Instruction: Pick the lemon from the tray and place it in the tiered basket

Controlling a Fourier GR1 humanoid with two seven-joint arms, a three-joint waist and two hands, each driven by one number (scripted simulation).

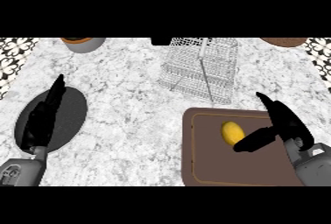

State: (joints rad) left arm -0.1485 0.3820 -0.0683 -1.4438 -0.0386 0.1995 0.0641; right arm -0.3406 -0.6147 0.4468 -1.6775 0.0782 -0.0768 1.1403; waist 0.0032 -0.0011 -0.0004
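Note:
A yellow lemon (232,132) lies on the brown tray (207,166) at the lower right of the counter. My right hand (284,124) hovers over the tray just right of the lemon, fingers straight and pointing away, thumb (253,140) reaching toward the lemon's lower right side. It is open and holds nothing. The wire tiered basket (200,70) stands beyond the tray at the back centre. My left hand (42,118) rests open at the left, fingers pointing away, over a dark round plate (71,113).
A grey pot (84,43) with an orange-brown inside sits at the back left. A brown round object (284,41) shows at the back right edge. Patterned floor tiles (13,52) border the marble counter (129,109) on both sides.

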